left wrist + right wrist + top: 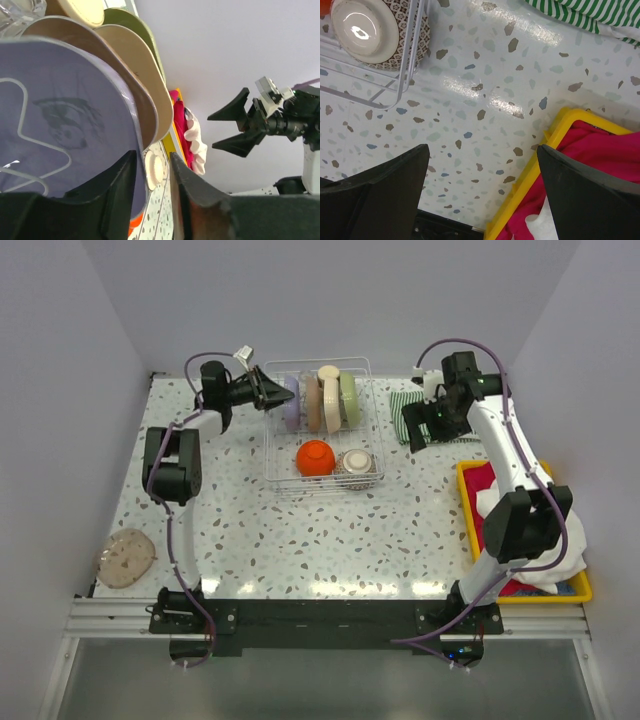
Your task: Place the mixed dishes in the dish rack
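- The pale round plate (126,558) lies flat on the table (350,540) at the near left, well apart from the dish rack (272,455). It looks like the 1 dish not yet loaded.
- The left gripper (151,156) sits at the rack's far-left side. Its jaws are parted only narrowly, and nothing is clamped between them.
- The rim of the lavender plate (65,125) runs along the inner face of 1 finger, with a clear gap to the other finger.
- That plate stands on edge in the leftmost slot. Beside it stand a brown plate (312,405), a cream plate (331,405) and a green plate (349,402), with a cup (328,372) at the far end.
- The step in hand looks like letting go of the lavender plate. To do it well:
  - widen the jaws until both fingers are off the rim;
  - draw back along the plate's plane and clear of the wires;
  - avoid dragging sideways, since a nudge could tip it onto the brown plate.
- In the rack's near half, the orange-red bowl (315,457) and the grey patterned bowl (370,30) sit side by side.
- The right gripper (482,150) hangs wide open and empty over bare table. It is between the rack's corner and the yellow tray (555,135), with the striped green cloth (580,15) beyond it.
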You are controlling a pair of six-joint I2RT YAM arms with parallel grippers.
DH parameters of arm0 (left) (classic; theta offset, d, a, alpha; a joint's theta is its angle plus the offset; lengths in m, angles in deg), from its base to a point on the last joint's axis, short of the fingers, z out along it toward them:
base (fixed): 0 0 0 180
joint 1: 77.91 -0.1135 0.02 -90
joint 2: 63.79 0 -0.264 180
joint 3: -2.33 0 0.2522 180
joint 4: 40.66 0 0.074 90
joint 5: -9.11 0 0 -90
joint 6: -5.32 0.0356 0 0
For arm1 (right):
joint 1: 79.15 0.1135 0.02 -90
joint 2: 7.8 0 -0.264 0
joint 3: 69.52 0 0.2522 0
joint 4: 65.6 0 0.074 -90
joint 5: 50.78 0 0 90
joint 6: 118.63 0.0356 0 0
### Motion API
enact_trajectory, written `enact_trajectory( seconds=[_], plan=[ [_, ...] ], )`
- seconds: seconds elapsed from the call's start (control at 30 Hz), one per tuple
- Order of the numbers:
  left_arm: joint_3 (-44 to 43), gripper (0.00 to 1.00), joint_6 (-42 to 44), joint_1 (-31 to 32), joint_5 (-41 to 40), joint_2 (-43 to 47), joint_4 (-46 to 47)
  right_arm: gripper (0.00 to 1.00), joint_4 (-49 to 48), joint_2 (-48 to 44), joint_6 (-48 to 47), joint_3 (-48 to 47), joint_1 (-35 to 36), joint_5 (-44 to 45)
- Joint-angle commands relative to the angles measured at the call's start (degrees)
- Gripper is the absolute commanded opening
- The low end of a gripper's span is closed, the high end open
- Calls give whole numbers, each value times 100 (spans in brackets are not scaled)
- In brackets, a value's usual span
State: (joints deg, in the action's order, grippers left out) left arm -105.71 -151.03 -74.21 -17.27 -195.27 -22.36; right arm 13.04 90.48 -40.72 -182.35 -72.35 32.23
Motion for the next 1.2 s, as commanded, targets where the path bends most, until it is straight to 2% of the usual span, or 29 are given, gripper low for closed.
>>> enact_trajectory(
  seconds=[0.0,0.03,0.1,0.2,0.23,0.3,0.33,0.37,0.4,0.5,0.6,0.77,0.97,1.07,1.1,1.17],
  plan=[
    [-257,42,412,244,-604,430,-595,93,24,7,-65,-157,75,-5],
    [-292,47,421,280,-639,517,-612,93,51,7,-73,-157,84,-5],
    [-354,50,578,341,-727,640,-700,93,77,-37,-91,-131,93,-5],
    [-564,56,1201,315,-912,904,-1471,93,68,-98,-91,-43,119,-5],
    [-643,58,1438,280,-973,1035,-2161,93,60,-125,-91,-8,119,-13],
    [-819,60,2220,114,-1201,1177,-2850,93,60,-142,-91,1,136,-31],
    [-907,64,2544,61,-1324,1299,-3846,93,68,-142,-91,1,128,-40],
    [-1030,66,3209,-53,-1560,1361,-4282,93,68,-134,-82,-7,136,-49],
    [-1066,70,3520,-106,-1641,1449,-4948,93,68,-134,-82,-7,137,-66],
    [-1031,71,4497,-247,-1826,1511,-5943,93,16,-107,-38,62,137,-189],
    [-751,72,5017,-274,-1809,1564,-6281,93,-37,-55,6,89,137,-338],
    [-100,73,5167,-256,-1756,1775,-5956,93,-64,-133,23,80,137,-435],
    [-81,75,5509,-203,-1905,2126,-5833,93,-142,-643,-12,475,145,-427],
    [-678,75,6281,-221,-2220,2223,-6621,93,-160,-915,-21,704,137,-453],
    [-827,75,6553,-221,-2370,2284,-7199,93,-169,-994,-21,748,145,-523],
    [-1223,75,7493,-247,-2818,2372,-7860,93,-186,-1030,-21,818,145,-620]
  ],
)
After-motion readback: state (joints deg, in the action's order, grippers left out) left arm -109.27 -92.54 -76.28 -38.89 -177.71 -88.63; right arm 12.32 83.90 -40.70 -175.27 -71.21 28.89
